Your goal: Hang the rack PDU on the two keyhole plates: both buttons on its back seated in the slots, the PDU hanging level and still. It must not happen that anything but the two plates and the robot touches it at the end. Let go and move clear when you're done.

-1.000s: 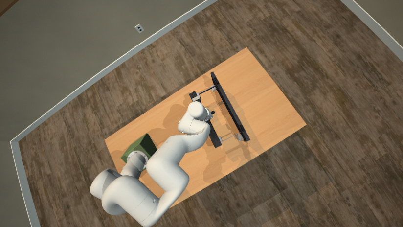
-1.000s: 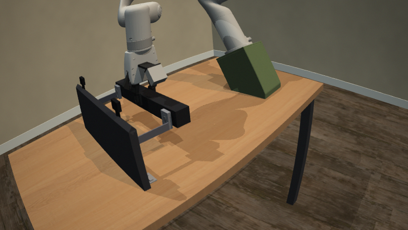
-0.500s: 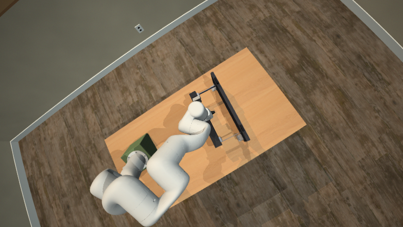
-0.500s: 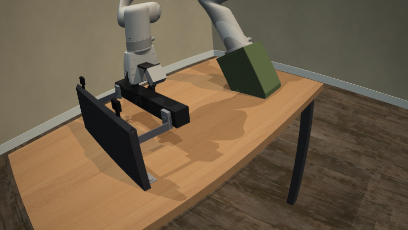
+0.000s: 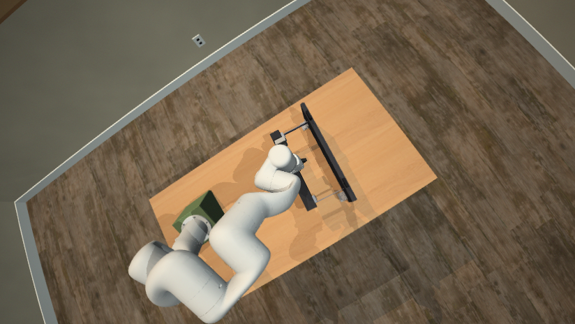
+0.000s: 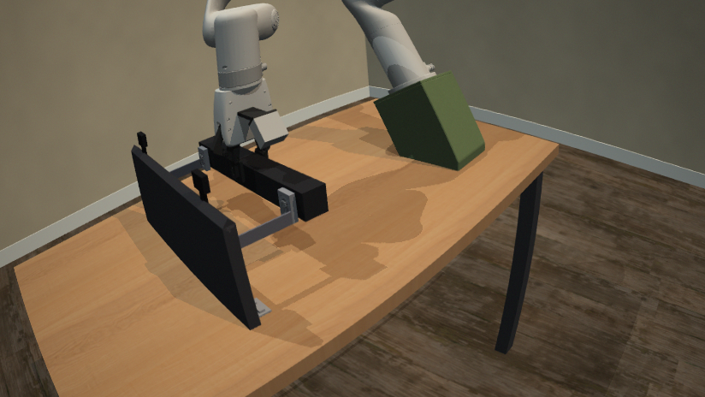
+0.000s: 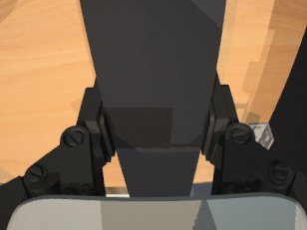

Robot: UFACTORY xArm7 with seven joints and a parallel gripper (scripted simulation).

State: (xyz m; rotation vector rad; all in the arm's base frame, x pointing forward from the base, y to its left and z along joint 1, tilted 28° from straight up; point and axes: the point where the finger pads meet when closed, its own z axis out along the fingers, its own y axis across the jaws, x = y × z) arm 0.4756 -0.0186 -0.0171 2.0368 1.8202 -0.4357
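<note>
The rack PDU is a long black bar held above the wooden table. My gripper is shut on it from above, near its middle. In the wrist view the PDU runs between my two fingers. Two light grey keyhole plates stand on grey arms that reach out from an upright black panel. The PDU's side lies right against both plates. Its back buttons are hidden, so I cannot tell whether they sit in the slots. From above, the PDU lies parallel to the panel.
The arm's green base block stands at the back right of the table. Two small black posts rise near the panel's top edge. The table's front edge is in front of the panel's near end.
</note>
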